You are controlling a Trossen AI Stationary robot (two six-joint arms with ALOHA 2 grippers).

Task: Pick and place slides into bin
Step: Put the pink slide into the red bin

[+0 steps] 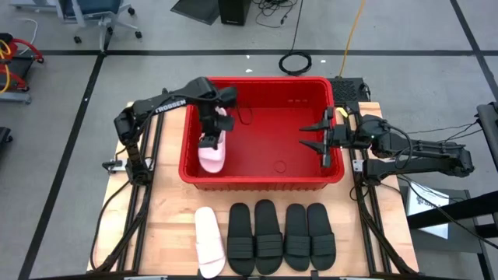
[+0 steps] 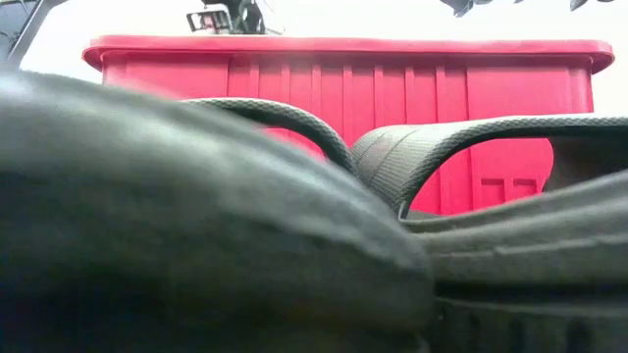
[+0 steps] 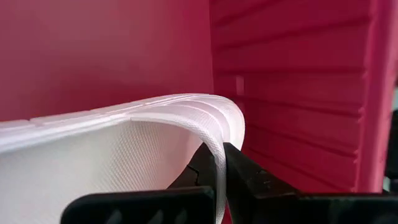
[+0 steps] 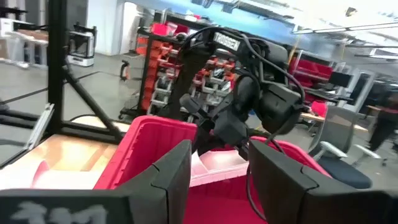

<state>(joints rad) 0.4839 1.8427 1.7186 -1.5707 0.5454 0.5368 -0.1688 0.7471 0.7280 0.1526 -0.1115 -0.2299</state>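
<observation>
A white slide (image 1: 212,152) hangs inside the red bin (image 1: 264,81) near its left wall, with my left gripper (image 1: 210,131) shut on it from above. My right gripper (image 1: 325,137) stands open and holds nothing above the bin's right side, pointing level toward the left arm. On the wooden table in front of the bin a second white slide (image 1: 208,243) and several black slides (image 1: 267,236) lie flat on their soles in a row. The low view looks past the black slides' straps (image 2: 422,157) at the bin's near wall (image 2: 343,88). My left gripper pinches the white slide's strap (image 3: 214,134) between its two fingers (image 3: 245,171), at the strap's edge, one finger on each face of the band. The fingers slant down into the bin. The slide hangs below them; whether it touches the bin's floor I cannot tell.
The bin's floor (image 1: 272,132) between the two grippers is bare red plastic. Black frame rails (image 1: 148,179) run along both table sides. Beyond the table there are cables on the floor (image 1: 296,62) and an office chair (image 1: 101,19).
</observation>
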